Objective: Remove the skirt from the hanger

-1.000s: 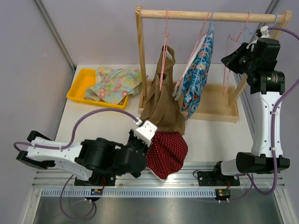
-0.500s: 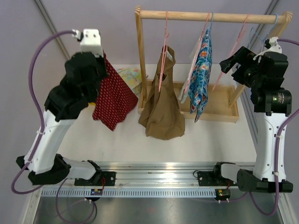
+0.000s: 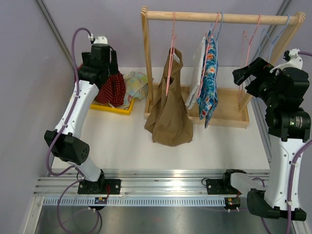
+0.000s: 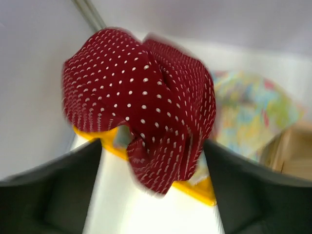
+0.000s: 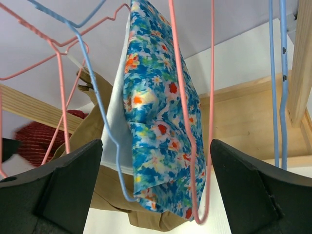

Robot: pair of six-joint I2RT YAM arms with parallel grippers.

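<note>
The red white-dotted skirt is off any hanger. It is falling in a loose bunch at the far left of the counter, towards the yellow tray. A pale flowered cloth lies in that tray.

The left arm reaches up and over that corner, with the left hand directly above the skirt. From its wrist view the two fingers stand well apart with the bunched cloth between and beyond them, so the hand is open and not pinching the fabric. I cannot tell whether the cloth brushes a finger.

Over on the right, the right hand is up by the end of the wooden rack. Its fingers are spread wide and it has hold of nothing. In front of it hang bare pink and blue wire hangers.

A blue flowered garment hangs near the middle of the rail. A brown garment hangs on a pink hanger further left, its hem down near the counter.
</note>
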